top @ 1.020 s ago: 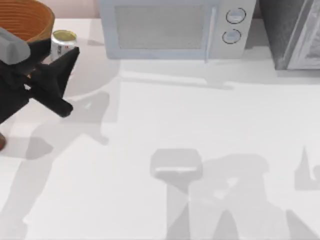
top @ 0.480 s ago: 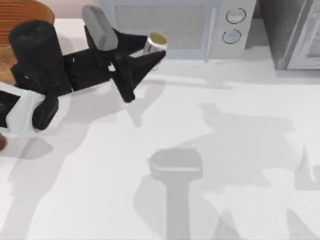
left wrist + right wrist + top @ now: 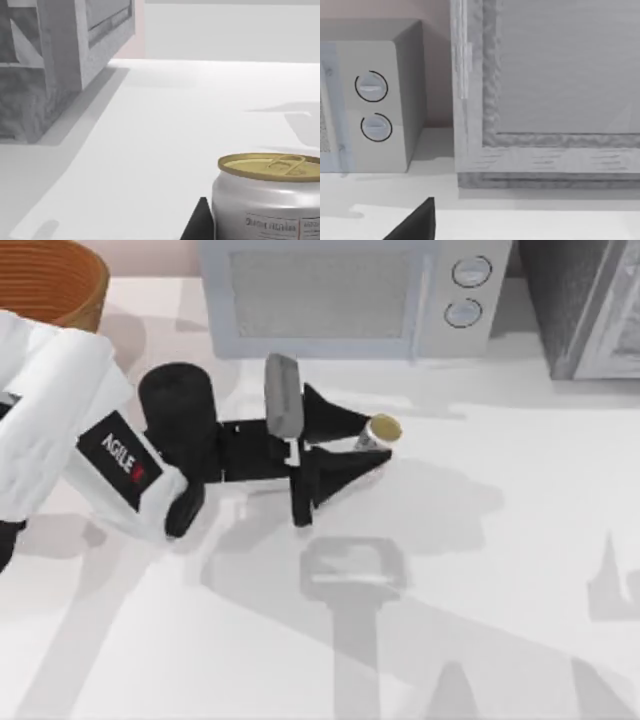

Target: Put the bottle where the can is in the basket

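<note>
Left gripper (image 3: 368,445) jaws clenched on can (image 3: 378,432), mid-tabletop (image 3: 500,570), before microwave (image 3: 340,295); basket (image 3: 50,280) far left.

Smooth silvery metal on the can (image 3: 270,200), dull gold lid, printed paper-like label. Matt black plastic on the left gripper (image 3: 350,445) fingers. Woven orange-brown wicker on the basket (image 3: 60,285). The microwave (image 3: 345,295) looks smooth grey-white; the table (image 3: 480,570) matt white, smooth.
</note>
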You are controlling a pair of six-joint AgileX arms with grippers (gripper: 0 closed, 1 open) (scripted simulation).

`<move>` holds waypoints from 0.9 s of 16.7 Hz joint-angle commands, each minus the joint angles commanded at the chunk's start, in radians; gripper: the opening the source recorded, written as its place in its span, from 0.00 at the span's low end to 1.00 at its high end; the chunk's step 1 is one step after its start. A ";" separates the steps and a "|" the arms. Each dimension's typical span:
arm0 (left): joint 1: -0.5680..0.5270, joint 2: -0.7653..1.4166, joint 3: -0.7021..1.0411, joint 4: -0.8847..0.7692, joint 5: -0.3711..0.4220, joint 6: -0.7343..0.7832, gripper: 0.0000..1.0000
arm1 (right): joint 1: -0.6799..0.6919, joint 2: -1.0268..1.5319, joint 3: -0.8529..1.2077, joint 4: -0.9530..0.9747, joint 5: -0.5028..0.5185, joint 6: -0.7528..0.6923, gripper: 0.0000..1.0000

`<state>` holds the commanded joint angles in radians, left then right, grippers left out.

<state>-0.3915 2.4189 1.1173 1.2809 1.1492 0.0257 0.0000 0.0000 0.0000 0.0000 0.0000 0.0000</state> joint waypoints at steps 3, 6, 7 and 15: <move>-0.015 0.099 0.044 0.053 0.048 -0.001 0.00 | 0.000 0.000 0.000 0.000 0.000 0.000 1.00; -0.018 0.124 0.056 0.067 0.061 -0.001 0.00 | 0.000 0.000 0.000 0.000 0.000 0.000 1.00; -0.018 0.124 0.056 0.067 0.061 -0.001 0.00 | 0.000 0.000 0.000 0.000 0.000 0.000 1.00; -0.018 0.124 0.056 0.067 0.061 -0.001 0.38 | 0.000 0.000 0.000 0.000 0.000 0.000 1.00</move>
<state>-0.4099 2.5433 1.1728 1.3479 1.2099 0.0244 0.0000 0.0000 0.0000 0.0000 0.0000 0.0000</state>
